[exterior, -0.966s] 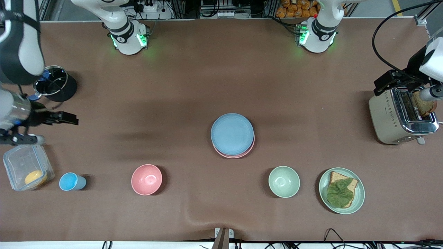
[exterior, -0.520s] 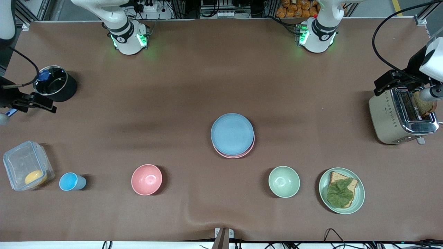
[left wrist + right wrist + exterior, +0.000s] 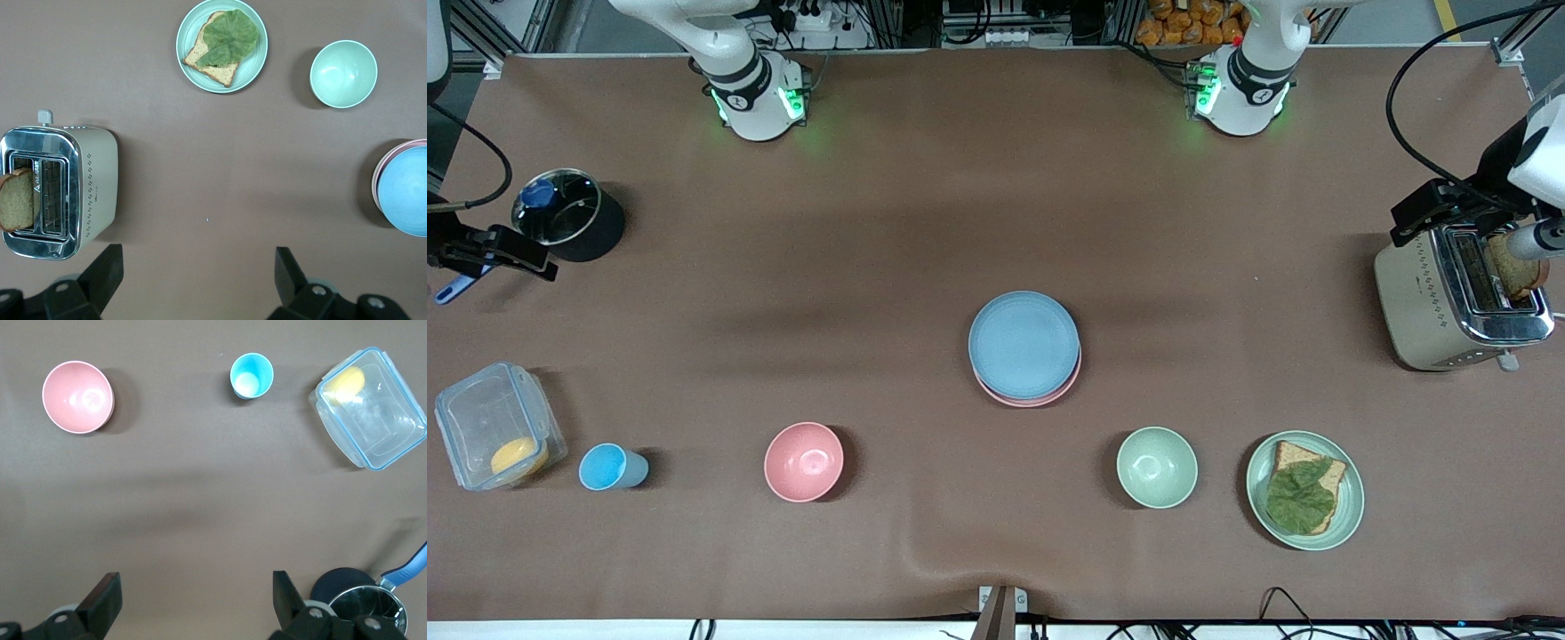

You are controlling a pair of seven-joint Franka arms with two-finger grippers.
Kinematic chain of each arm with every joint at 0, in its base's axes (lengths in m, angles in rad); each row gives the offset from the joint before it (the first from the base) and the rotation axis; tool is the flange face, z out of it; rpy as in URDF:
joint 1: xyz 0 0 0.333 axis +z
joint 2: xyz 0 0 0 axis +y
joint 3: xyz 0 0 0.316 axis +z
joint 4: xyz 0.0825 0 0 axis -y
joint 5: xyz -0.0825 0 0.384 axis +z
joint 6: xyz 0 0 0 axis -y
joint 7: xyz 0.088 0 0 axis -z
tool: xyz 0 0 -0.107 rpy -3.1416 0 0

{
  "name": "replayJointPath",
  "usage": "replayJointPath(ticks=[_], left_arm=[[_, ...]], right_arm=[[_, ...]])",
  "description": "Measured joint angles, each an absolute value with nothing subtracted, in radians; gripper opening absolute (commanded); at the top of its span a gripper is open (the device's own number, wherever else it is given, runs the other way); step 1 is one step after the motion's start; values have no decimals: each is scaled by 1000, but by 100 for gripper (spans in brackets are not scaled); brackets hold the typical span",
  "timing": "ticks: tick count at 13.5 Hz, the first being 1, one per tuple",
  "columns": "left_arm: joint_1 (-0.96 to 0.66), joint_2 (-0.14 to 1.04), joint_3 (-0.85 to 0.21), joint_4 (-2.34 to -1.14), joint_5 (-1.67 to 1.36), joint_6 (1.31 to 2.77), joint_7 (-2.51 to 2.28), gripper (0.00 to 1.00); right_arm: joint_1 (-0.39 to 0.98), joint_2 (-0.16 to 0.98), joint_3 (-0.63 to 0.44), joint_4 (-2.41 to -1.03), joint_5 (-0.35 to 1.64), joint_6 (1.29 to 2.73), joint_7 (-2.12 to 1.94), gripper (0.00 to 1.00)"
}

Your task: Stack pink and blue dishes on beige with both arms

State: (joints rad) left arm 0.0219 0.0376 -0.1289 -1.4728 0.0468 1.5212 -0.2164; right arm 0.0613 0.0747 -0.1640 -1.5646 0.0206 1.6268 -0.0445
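Observation:
The light blue plate [image 3: 1024, 343] lies on top of the pale pink plate [image 3: 1044, 398] at the middle of the table; only a crescent of the pink rim shows. No beige plate shows; whatever lies under the stack is hidden. My left gripper [image 3: 198, 268] hangs open and empty high over the table beside the toaster, with the blue plate [image 3: 408, 192] at the edge of its view. At the right arm's end of the table, my right gripper [image 3: 195, 593] is also open and empty, up beside the steel pot.
A toaster [image 3: 1449, 298] holding a bread slice stands at the left arm's end. Nearer the front camera are a green plate [image 3: 1352, 498] with toast and lettuce, green bowl [image 3: 1157, 467], pink bowl [image 3: 804, 461], blue cup [image 3: 607, 468] and clear container [image 3: 494, 427]. A steel pot [image 3: 567, 213] stands at the right arm's end.
The right arm has drawn back from over the clear container toward the steel pot and the table's edge. The left arm and the plate stack have not moved.

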Motion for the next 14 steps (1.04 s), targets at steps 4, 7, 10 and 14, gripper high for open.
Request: replayJointPath(ticks=[4, 7, 10, 14], left_arm=[[22, 38, -127, -1472, 47, 1521, -216, 100], [22, 38, -127, -1472, 47, 1521, -216, 100], [22, 38, -127, -1472, 47, 1521, -216, 100], [20, 38, -128, -1472, 47, 1521, -216, 100]], right_arm=[[61, 75, -164, -1559, 19, 1650, -44, 100], [61, 76, -158, -1554, 19, 1650, -44, 100], [61, 77, -155, -1554, 19, 1650, -44, 100], [61, 77, -155, -1554, 18, 1650, -44, 100]])
